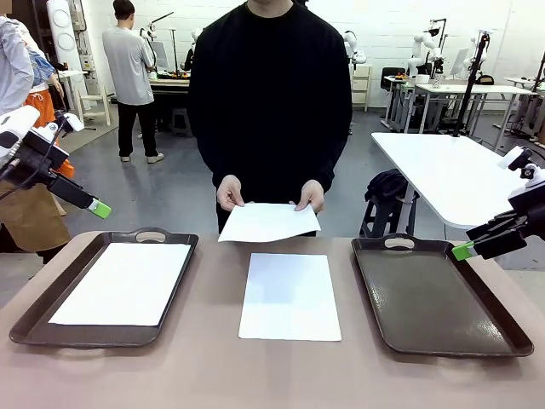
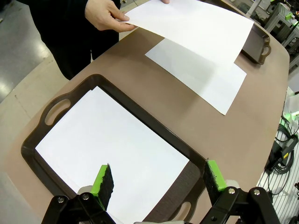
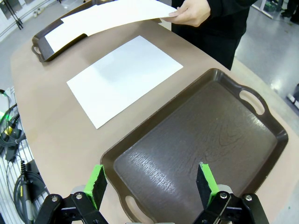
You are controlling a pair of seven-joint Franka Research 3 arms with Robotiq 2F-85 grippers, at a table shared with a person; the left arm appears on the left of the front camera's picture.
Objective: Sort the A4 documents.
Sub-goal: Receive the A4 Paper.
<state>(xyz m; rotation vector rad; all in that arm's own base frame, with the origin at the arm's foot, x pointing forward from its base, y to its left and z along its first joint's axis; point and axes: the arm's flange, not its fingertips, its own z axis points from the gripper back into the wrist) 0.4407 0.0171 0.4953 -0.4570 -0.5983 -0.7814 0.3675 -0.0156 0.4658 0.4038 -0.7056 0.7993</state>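
Grey floor (image 1: 170, 183) runs back to a white wall (image 1: 387, 17) at upper right. A white table (image 1: 451, 170) stands mid-right, with a dark stool (image 1: 385, 189) beside it.

no readable text, label, brand or number on anything here.

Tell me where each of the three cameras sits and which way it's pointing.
Front view: fixed on the robot's side, looking across the table at the person holding a sheet; left gripper and right gripper poke in at the edges.
Left wrist view: above the left tray, looking down on its paper; own open fingers at bottom.
Right wrist view: above the bare right tray, looking down; own open fingers at bottom.
Shared: both wrist views show the middle sheet and a hand of the person.
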